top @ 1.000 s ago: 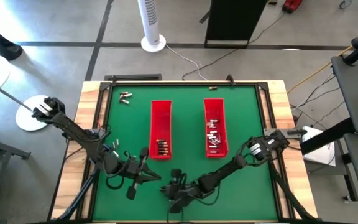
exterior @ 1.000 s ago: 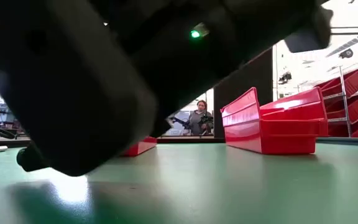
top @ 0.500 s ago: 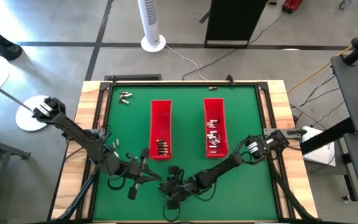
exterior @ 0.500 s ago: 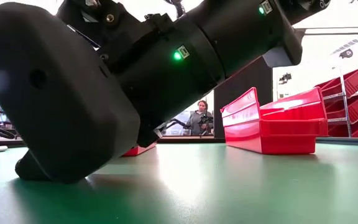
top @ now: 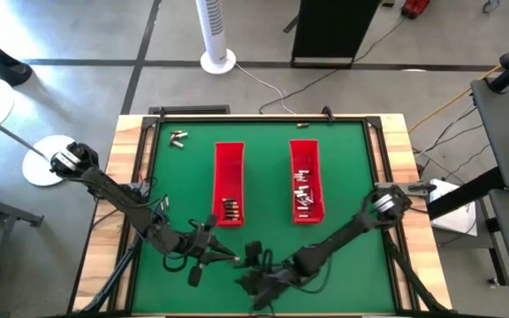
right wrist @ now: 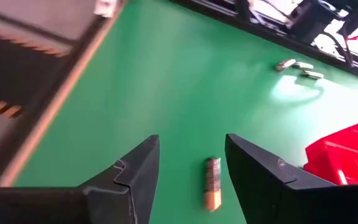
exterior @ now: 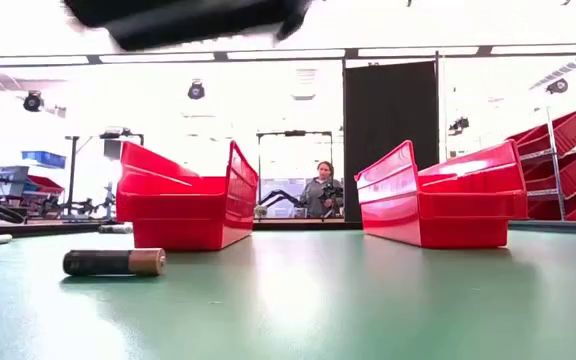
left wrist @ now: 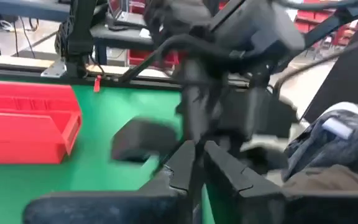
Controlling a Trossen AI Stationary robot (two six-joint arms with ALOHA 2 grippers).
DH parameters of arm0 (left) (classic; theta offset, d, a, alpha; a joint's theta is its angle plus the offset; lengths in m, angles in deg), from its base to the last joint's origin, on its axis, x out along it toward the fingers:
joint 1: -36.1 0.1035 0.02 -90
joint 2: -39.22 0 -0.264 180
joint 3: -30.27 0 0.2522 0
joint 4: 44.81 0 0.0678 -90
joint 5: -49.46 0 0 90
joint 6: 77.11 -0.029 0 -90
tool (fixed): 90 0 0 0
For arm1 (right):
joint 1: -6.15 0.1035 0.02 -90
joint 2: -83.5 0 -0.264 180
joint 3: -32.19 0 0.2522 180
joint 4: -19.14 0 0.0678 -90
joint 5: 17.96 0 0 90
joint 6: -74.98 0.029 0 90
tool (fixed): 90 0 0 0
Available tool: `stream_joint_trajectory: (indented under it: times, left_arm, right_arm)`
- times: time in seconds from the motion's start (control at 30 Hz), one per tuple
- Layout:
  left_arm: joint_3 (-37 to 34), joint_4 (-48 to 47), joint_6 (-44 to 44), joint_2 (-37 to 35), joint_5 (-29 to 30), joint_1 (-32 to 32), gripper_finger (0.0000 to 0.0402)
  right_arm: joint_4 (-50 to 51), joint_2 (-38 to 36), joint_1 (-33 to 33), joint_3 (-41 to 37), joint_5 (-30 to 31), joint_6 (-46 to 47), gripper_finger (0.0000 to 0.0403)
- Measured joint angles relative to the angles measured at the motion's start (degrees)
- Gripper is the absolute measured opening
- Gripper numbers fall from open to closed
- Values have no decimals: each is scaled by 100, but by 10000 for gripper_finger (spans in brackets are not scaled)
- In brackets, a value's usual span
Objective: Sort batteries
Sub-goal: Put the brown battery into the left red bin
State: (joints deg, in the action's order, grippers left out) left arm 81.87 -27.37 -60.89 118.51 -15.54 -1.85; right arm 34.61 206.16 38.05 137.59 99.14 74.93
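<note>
A dark battery with a copper-coloured end (exterior: pixel 114 262) lies on its side on the green table near the front edge. In the right wrist view the same battery (right wrist: pixel 212 182) sits just beyond my right gripper (right wrist: pixel 188 163), which hangs open above it, touching nothing. Part of that gripper (exterior: pixel 188 15) shows at the low view's top. My left gripper (left wrist: pixel 197 160) is shut beside it, level, facing the right arm (left wrist: pixel 229 62). More batteries lie in the two red trays (top: pixel 229 184) (top: pixel 306 181) and at the far left (top: pixel 178 137).
The two long red trays stand side by side mid-table, running from near to far. Both arms (top: pixel 226 256) (top: pixel 250 263) crowd the near middle of the table. A raised black frame (top: pixel 259 117) rims the green mat. A person stands in the room behind (exterior: pixel 324 188).
My right gripper has risen off the table, out of the low view's middle to its top edge. The battery it hid now lies in plain view on the mat.
</note>
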Motion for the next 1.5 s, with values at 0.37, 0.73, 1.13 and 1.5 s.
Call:
stream_joint_trajectory:
  times: [0.37,0.73,1.13,1.5]
  left_arm:
    - [2,-982,1370,714,444,233,142]
    - [0,-1227,1549,1810,514,291,165]
    - [3,-1602,1313,1923,1219,323,157]
    - [1733,-5244,2067,1754,1452,386,157]
  right_arm:
    - [1002,-895,883,-15,782,658,151]
    - [1782,-809,1163,-20,1058,1497,123]
    - [2013,-809,1160,-63,1059,1659,107]
    - [2075,-809,1158,-154,1061,1701,120]
